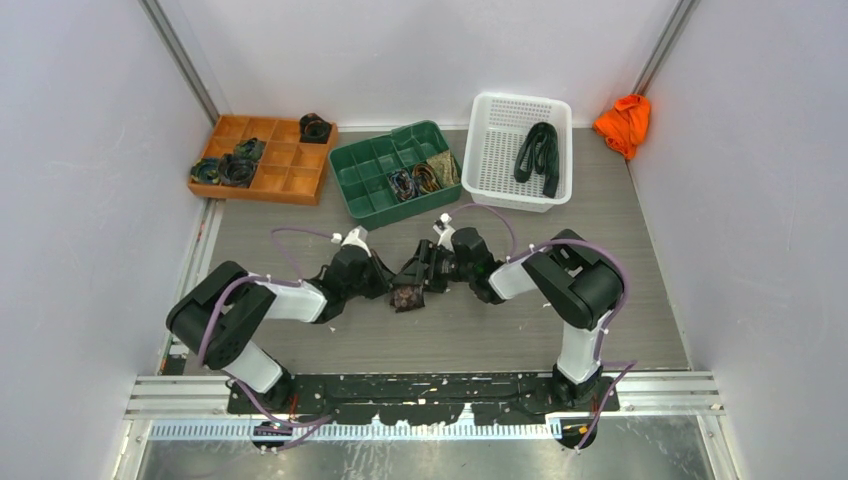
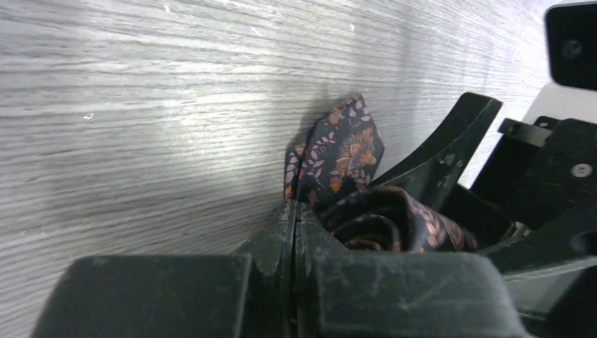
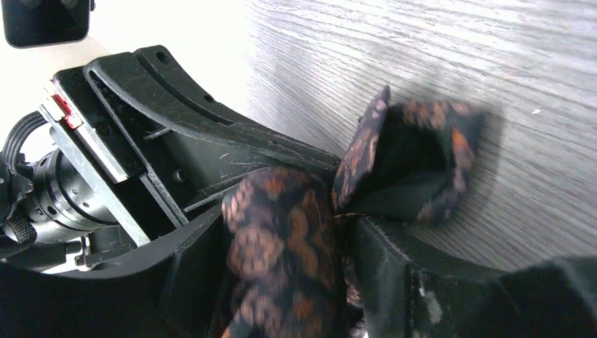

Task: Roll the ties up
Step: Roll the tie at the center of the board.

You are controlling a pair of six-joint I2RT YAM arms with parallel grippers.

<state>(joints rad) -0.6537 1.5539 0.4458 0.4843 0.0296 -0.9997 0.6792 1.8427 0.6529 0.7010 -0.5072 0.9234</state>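
A dark tie (image 1: 408,295) with an orange leaf pattern sits between my two grippers at mid-table, mostly wound into a coil (image 2: 380,222). My left gripper (image 2: 294,205) is shut, and the tie's pointed end (image 2: 345,144) sticks out past its tips; from above this gripper (image 1: 392,285) sits just left of the coil. My right gripper (image 3: 288,225) comes in from the right, one finger on each side of the coil (image 3: 281,239), which fills the gap between them. The pointed flap (image 3: 415,162) lies against the table beyond. The overhead view shows my right gripper (image 1: 425,275) meeting the left.
At the back left, an orange divided tray (image 1: 290,170) holds a few coiled ties. A green divided tray (image 1: 365,165) has more coils. A white basket (image 1: 490,150) contains an unrolled dark tie (image 1: 538,155). An orange cloth (image 1: 623,122) lies in the back right corner.
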